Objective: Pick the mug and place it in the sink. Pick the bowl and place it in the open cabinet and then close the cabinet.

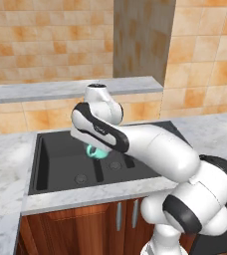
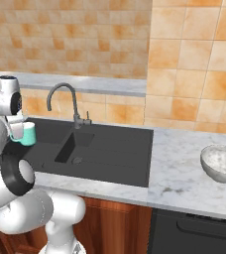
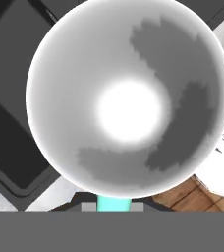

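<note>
The mug (image 2: 28,134) is clamped in the gripper (image 2: 18,132), jaws closed tight on its handle, and it is held up in the air above the sink (image 2: 115,149). In the left base view the teal mug (image 1: 96,152) is seen hanging under the hand, over the dark basin (image 1: 65,159). From the hand view the white inside of the mug (image 3: 128,98) is looked straight into, with a strip of teal handle at the bottom edge. The first step, mug into sink, is judged to be well under way: lifted and carried, not yet set down. What is called for next is a lowering into a basin, clear of the grey tap (image 2: 65,101), and only then an opening of the jaws. The bowl (image 2: 223,162) is left waiting on the marble counter (image 2: 184,183), well apart from the sink, to its right.
</note>
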